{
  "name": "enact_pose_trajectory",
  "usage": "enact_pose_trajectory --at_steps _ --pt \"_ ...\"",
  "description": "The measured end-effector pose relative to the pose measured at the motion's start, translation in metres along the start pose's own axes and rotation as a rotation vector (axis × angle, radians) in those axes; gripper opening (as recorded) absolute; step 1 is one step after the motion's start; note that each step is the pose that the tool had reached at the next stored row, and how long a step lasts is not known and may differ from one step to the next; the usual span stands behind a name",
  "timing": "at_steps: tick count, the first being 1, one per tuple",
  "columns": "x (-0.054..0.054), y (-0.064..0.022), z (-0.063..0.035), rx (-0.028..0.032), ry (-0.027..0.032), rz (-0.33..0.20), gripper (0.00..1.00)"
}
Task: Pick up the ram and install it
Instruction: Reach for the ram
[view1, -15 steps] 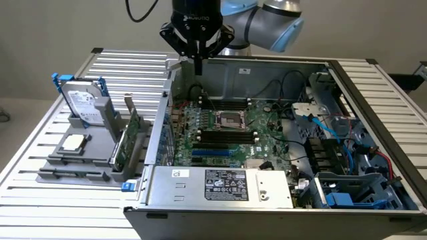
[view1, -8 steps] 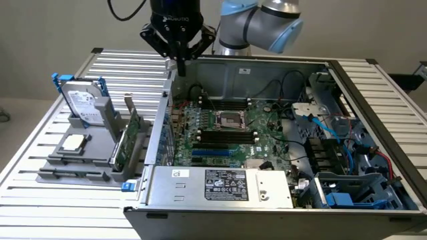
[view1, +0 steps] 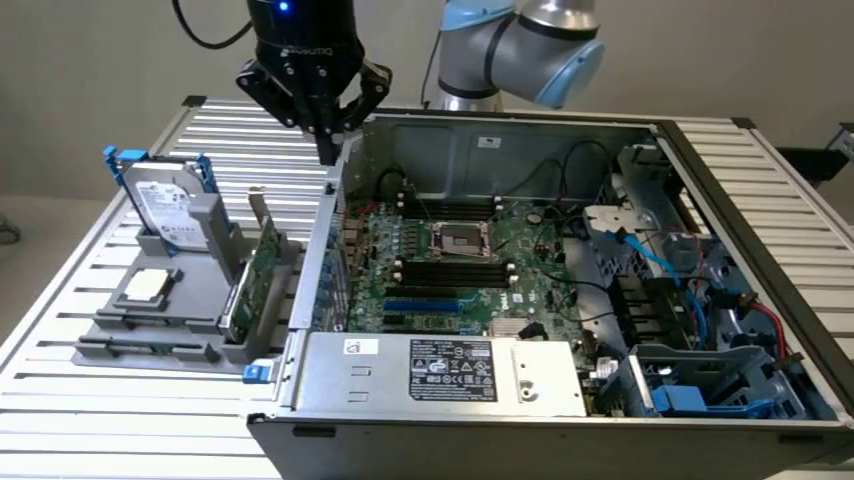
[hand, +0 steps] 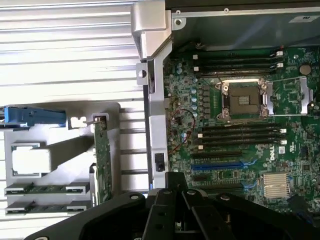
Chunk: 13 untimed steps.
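Observation:
Two ram sticks (hand: 47, 189), long and narrow with dark chips, lie side by side in slots at the front of the grey parts holder (view1: 174, 335). My gripper (view1: 324, 150) hangs over the open computer case's wall on the exterior view's left, near its back corner and well away from the ram. Its fingers (hand: 167, 197) meet at the tips, shut with nothing between them. Inside the case, the motherboard (view1: 454, 270) has empty black memory slots (hand: 240, 135) on both sides of the open processor socket (hand: 243, 99).
The holder also carries a wide green card (view1: 256, 285) standing on edge, a square silver processor chip (view1: 147, 285) and a hard drive (view1: 167, 205) in a blue caddy. The case's metal wall (hand: 152, 100) stands between holder and motherboard. Cables and drive bays fill the case at the exterior view's right.

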<state>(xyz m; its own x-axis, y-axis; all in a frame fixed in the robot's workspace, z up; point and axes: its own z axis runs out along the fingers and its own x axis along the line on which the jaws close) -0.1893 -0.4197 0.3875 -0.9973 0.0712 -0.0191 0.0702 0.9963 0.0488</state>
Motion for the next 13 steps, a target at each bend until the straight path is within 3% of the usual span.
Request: enact_pose_trajectory --at_steps 13 --pt "0.056 -0.02 0.0029 0.0003 0.0032 0.0 0.11"
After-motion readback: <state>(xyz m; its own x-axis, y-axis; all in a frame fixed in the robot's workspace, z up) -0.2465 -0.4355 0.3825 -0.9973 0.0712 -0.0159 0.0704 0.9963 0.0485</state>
